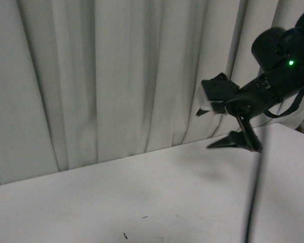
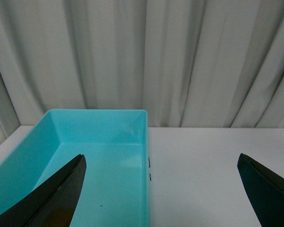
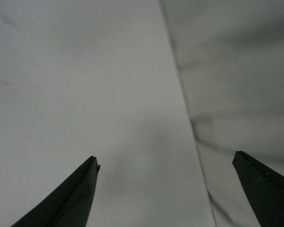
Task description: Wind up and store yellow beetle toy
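Observation:
The yellow beetle toy is not in any view. My right gripper [image 1: 203, 129] hangs open and empty above the far right part of the white table [image 1: 142, 192], in front of the curtain. In the right wrist view its black fingers [image 3: 75, 198] are spread wide over bare table and curtain, the gripper [image 3: 165, 156] holding nothing. My left gripper [image 2: 161, 157] is open and empty, spread above the right wall of an empty teal bin [image 2: 99, 125]; one finger is over the bin, the other over the table.
A pale curtain [image 1: 116, 76] hangs close behind the table's far edge. Small dark marks [image 1: 125, 235] lie on the table near me, and two more [image 2: 149, 163] lie beside the bin. A blurred thin dark cable or rod runs down the right side.

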